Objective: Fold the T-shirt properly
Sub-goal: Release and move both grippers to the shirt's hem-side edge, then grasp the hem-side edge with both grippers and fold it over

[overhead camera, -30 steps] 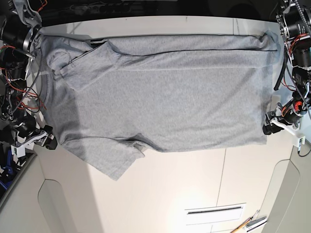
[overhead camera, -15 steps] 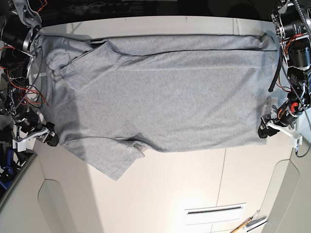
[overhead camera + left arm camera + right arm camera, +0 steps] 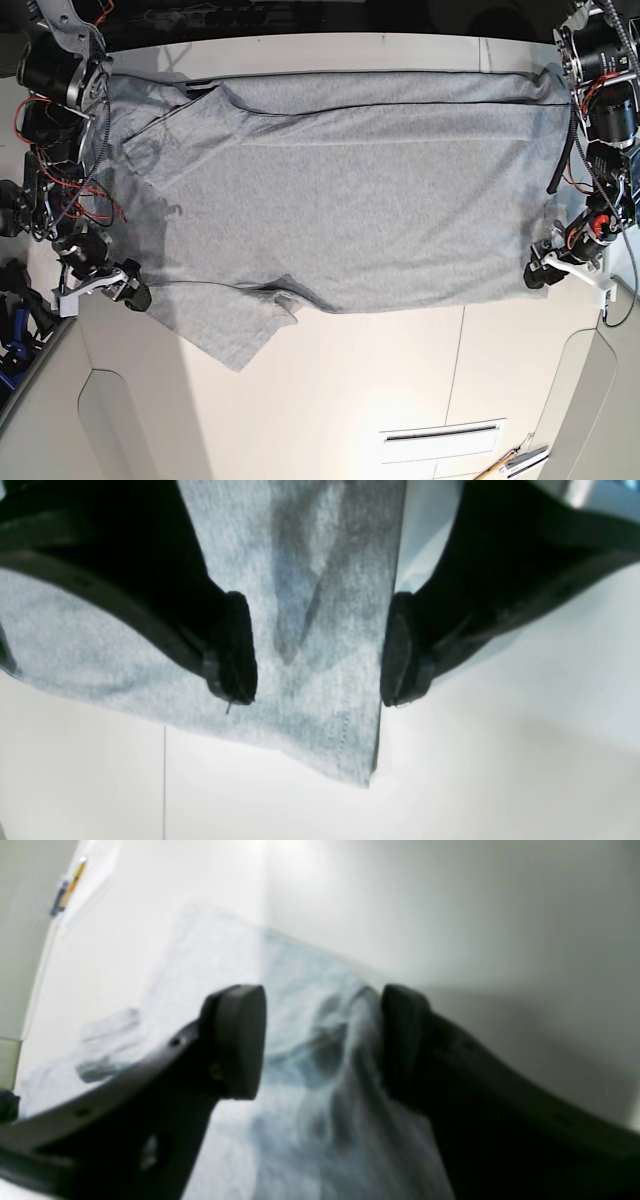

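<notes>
The T-shirt point(image 3: 340, 190) lies spread flat on the white table point(image 3: 350, 400), plain grey side up, with one sleeve point(image 3: 232, 335) sticking out toward the front. My left gripper point(image 3: 538, 272) is at the shirt's right front corner. In the left wrist view it point(image 3: 317, 665) is open, its black fingertips point(image 3: 232, 650) astride the hem corner point(image 3: 350, 750). My right gripper point(image 3: 132, 292) is at the shirt's left front edge. Seen by the right wrist camera, it point(image 3: 322, 1040) is open with rumpled grey cloth point(image 3: 330, 1080) rising between the pads.
A slot point(image 3: 443, 433) is cut into the table at the front right, with pens point(image 3: 515, 462) lying beside it. Red wiring point(image 3: 55, 150) hangs on the arm at the left. The table's far edge point(image 3: 300, 40) runs just behind the shirt.
My right gripper has moved inward onto the shirt's left front edge, and that edge has shifted right. My left gripper has crept slightly inward over the right front corner.
</notes>
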Available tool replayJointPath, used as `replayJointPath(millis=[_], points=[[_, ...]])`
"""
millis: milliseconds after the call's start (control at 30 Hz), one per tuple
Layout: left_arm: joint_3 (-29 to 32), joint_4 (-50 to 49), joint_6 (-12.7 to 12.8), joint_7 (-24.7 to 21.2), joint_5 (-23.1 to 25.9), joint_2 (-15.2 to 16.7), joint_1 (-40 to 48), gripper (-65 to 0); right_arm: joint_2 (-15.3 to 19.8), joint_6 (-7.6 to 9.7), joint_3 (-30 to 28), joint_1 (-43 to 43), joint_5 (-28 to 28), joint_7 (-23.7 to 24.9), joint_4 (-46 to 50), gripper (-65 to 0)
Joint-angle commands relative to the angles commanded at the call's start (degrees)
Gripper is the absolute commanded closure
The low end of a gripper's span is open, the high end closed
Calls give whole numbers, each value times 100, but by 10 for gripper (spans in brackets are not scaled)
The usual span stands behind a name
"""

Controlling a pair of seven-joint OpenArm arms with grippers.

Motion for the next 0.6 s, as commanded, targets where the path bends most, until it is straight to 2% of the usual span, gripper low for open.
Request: replayJointPath(millis=[167,433,567,600], points=[[0,0,-2,0,-7,42,-33,-421,-136,22,0,9,11,0,0,-362],[0,0,-4,2,0,42,-190,-420,-138,24,-2,9,15,-17,0,-362],[0,0,-4,9,2,57,-188,-414,-136,24,-415,9,59,-15,0,-362],[0,0,-4,9,2,59,-188,-386,-138,24,-584,9,59,-15,0,-362]])
